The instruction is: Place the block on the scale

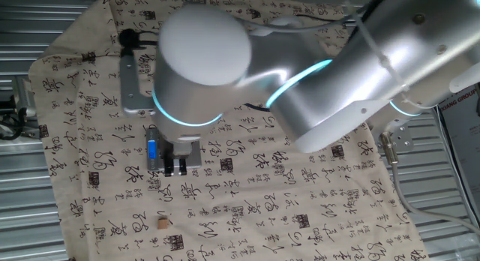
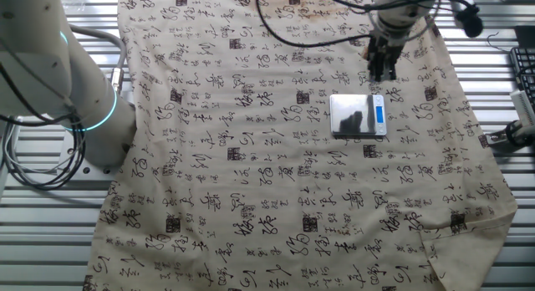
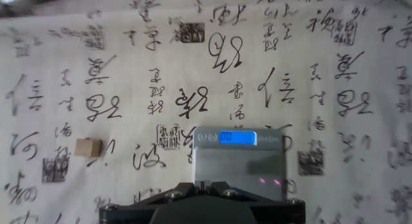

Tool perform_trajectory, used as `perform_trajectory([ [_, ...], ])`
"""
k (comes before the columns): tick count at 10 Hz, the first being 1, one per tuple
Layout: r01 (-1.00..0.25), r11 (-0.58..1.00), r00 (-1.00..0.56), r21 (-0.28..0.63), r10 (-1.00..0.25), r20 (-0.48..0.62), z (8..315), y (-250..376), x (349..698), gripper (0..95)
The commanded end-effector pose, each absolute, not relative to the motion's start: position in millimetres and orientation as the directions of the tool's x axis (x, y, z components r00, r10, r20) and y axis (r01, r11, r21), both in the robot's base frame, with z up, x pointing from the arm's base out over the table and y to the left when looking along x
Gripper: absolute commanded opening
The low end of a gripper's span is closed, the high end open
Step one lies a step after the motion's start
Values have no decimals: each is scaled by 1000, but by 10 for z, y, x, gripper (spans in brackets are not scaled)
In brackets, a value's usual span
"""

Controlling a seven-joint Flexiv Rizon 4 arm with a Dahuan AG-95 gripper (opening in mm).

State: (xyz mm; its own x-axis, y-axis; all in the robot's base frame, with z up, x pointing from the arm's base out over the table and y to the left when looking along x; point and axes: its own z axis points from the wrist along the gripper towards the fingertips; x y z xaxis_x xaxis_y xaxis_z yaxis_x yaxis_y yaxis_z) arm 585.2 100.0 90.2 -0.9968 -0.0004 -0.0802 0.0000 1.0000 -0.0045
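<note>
The block (image 3: 87,147) is a tiny tan wooden cube lying on the printed cloth, left of the scale in the hand view. It also shows in one fixed view (image 1: 163,223), near the cloth's front edge. The scale (image 3: 238,166) is a flat grey square with a blue display strip (image 3: 235,138). It also shows in the other fixed view (image 2: 358,115). My gripper (image 3: 214,183) hovers above the scale, its fingertips together with nothing between them. In one fixed view the gripper (image 1: 175,171) covers most of the scale (image 1: 154,152). The block is hidden in the other fixed view.
A beige cloth (image 2: 251,157) with black calligraphy and dark square stamp marks covers the table. The arm's big silver body (image 1: 300,73) blocks much of one fixed view. Black cables (image 2: 292,32) run across the cloth's far end.
</note>
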Motion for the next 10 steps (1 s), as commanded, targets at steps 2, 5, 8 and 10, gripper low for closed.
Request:
perform_trajectory([
  [2, -2, 1000, -997, 4, -1, -75, 891, 1020, 5885, 0],
  [5, -2, 1000, -997, 4, -2, -74, 895, 1023, 5883, 0],
  [8, 3, 1000, -998, 7, 4, -64, 964, 1026, 5879, 0],
  [10, 5, 1000, -998, 9, 5, -65, 966, 1027, 5878, 0],
])
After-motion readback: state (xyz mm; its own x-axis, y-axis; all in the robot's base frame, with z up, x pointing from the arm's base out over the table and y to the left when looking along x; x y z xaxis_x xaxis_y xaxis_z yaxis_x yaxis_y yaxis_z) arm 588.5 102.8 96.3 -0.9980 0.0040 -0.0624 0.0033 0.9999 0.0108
